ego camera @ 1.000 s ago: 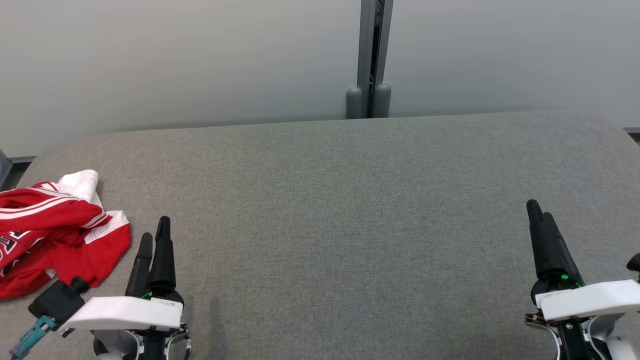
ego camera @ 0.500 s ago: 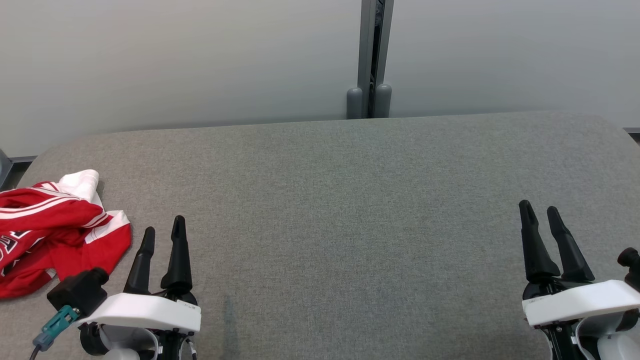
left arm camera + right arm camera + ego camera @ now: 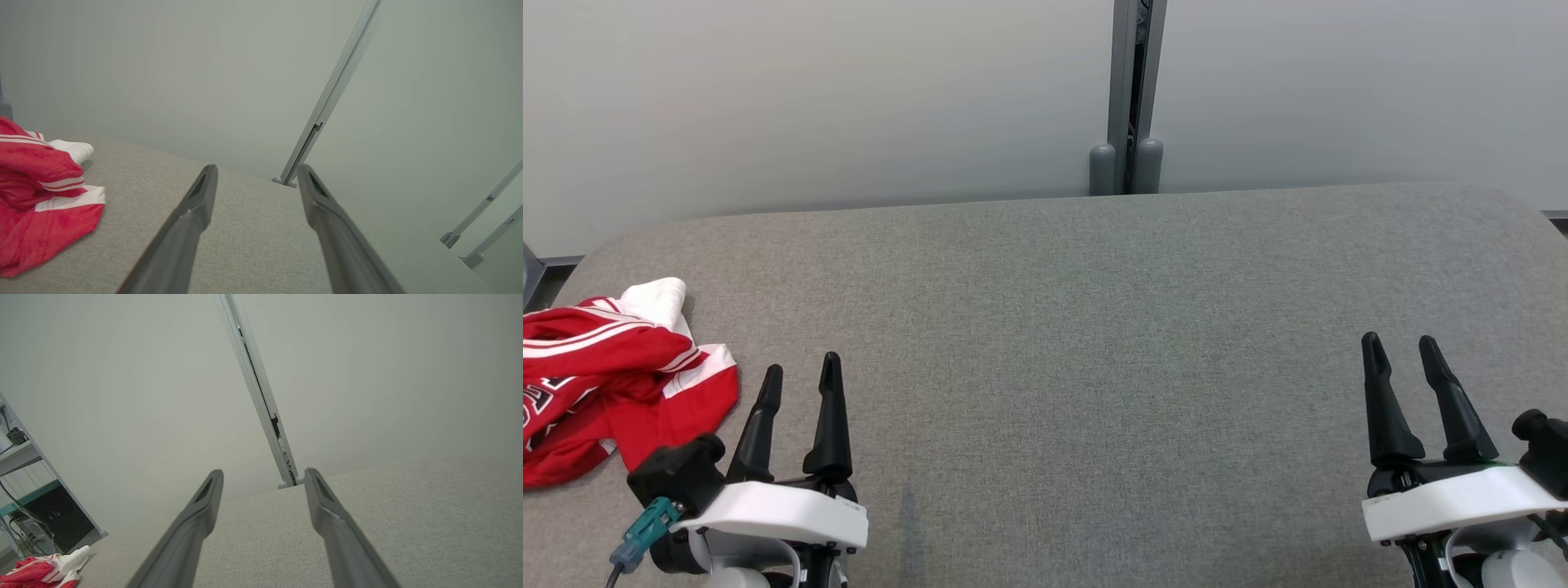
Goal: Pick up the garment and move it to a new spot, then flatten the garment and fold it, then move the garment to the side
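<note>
Both the left tool [image 3: 802,364] and right tool [image 3: 1398,339] gape empty (crumpled garment [image 3: 613,376] near the left).

My left gripper [image 3: 800,367] sits low and well to the left of the grey post [image 3: 1128,98]. Its two dark fingers [image 3: 831,416] are spread apart with a clear gap between them, hold nothing, and point forward toward the post's end of the scene. My right gripper [image 3: 1399,343] sits at much the same height, well to the right of the post. Its fingers are parted about as wide and also hold nothing. Both pairs lean slightly toward the post. Behind each gripper is my white wrist housing [image 3: 776,510], roughly level. A black camera block [image 3: 678,478] juts from the left one on the side away from the post.
</note>
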Tool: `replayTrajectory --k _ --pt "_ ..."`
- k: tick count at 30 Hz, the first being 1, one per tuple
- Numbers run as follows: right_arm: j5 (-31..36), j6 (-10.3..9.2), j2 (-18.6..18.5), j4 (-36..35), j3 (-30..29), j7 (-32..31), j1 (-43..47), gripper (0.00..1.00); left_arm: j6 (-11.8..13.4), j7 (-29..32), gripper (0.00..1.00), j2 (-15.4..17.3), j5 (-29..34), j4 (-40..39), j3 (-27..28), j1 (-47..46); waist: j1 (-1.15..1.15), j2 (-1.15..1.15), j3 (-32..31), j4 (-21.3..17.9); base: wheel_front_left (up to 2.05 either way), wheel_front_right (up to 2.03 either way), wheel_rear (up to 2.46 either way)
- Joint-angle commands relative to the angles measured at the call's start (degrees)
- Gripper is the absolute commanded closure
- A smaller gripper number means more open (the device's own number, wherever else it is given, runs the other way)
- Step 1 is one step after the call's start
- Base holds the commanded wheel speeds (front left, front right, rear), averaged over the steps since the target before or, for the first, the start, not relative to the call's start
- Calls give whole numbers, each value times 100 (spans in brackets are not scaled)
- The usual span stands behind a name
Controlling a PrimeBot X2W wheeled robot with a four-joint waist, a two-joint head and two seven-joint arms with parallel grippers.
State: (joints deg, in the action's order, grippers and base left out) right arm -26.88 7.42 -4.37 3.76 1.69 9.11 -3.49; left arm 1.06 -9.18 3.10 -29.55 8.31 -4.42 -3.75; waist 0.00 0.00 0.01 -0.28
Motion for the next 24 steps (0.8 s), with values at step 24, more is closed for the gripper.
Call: replayTrajectory --k 24 --pt "1249 10 -151 -68 88 348 -24 0 135 -343 0 20 1252 -152 -159 -79 0 0 -3 31 0 0 0"
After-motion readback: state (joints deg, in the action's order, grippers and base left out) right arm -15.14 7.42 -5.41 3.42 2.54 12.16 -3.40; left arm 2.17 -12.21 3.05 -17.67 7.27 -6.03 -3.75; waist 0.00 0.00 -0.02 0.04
